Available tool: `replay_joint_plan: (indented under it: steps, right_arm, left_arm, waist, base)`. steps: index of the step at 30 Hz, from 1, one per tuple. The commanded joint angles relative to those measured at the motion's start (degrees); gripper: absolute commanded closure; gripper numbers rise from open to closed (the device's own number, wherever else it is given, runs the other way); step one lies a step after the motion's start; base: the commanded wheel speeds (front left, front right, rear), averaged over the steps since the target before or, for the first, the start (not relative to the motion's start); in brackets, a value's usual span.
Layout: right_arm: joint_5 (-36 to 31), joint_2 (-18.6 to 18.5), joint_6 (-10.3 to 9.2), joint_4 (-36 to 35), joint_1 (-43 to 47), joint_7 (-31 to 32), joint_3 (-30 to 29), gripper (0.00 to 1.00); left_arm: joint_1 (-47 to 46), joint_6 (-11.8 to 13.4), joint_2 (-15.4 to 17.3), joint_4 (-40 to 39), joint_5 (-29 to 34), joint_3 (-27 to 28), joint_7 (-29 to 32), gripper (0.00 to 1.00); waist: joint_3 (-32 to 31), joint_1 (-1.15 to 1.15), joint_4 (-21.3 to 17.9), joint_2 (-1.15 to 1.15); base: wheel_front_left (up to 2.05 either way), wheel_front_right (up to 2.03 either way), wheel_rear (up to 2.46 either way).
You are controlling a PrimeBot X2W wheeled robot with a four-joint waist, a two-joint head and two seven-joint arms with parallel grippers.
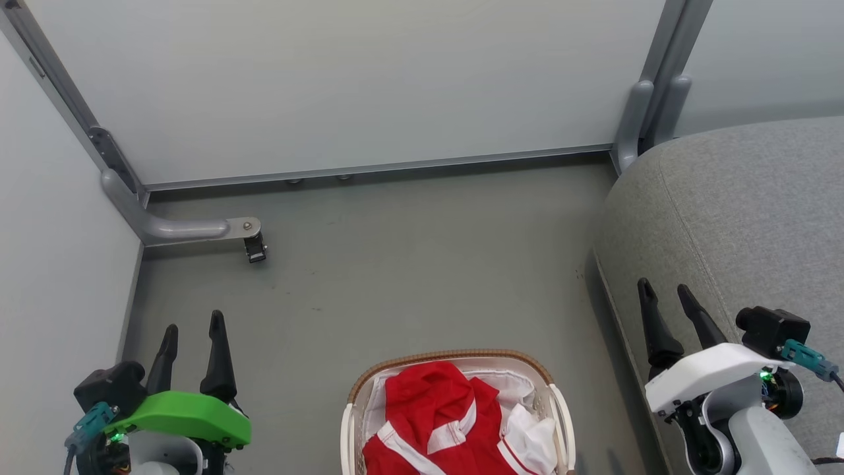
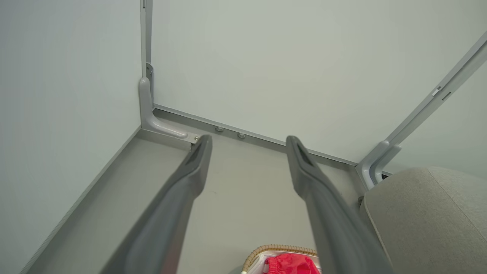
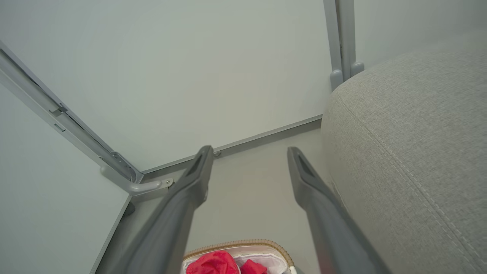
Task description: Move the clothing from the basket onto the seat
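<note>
Red clothing (image 1: pixel 428 409) lies heaped in the basket (image 1: pixel 455 357) at bottom centre, none yet on the seat (image 1: pixel 738 218) at right. The left gripper (image 1: pixel 194 322) and right gripper (image 1: pixel 663 285) flank it, fingers spread and empty, apparently poised to reach in.

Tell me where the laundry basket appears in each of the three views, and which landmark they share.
Head view: the basket is at the bottom centre, cut by the bottom edge, with the red clothing inside.
Left wrist view: the basket is at the bottom edge, slightly right of centre.
Right wrist view: the basket is at the bottom edge, near the centre.
Shared landmark: the grey seat, on the right in every view.
</note>
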Motion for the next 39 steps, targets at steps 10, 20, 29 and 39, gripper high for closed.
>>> replay_joint_plan:
  steps: [10,20,29,39]
  right_arm:
    - [-6.3,-0.2,0.02,-1.2,-1.4,-1.9,-0.1,0.0]
    - [-10.8,-0.6,0.02,0.0,-1.4,-3.1,0.2,0.0]
    - [-13.7,0.2,0.02,1.5,-1.0,-4.2,-0.5,0.0]
    - [-16.5,0.4,0.01,4.3,-0.4,-5.3,-0.5,0.0]
  left_arm:
    - [0.0,0.3,0.7,-1.1,6.8,0.1,-1.9,0.0]
    - [0.4,-0.1,0.5,-0.7,11.7,0.4,-3.1,0.0]
    - [1.1,-0.8,-0.2,-1.1,15.0,1.0,-4.2,0.0]
    - [2.0,-1.3,-0.9,-0.8,18.3,1.7,-5.2,0.0]
  waist:
    - [0.0,0.0,0.0,0.38]
    - [0.0,0.0,-0.1,0.43]
    - [-0.1,0.0,-0.1,0.47]
    - [0.1,0.0,-0.2,0.51]
  base:
    - [0.0,0.0,0.0]
    - [0.0,0.0,0.0]
    - [0.0,0.0,0.0]
    - [0.0,0.0,0.0]
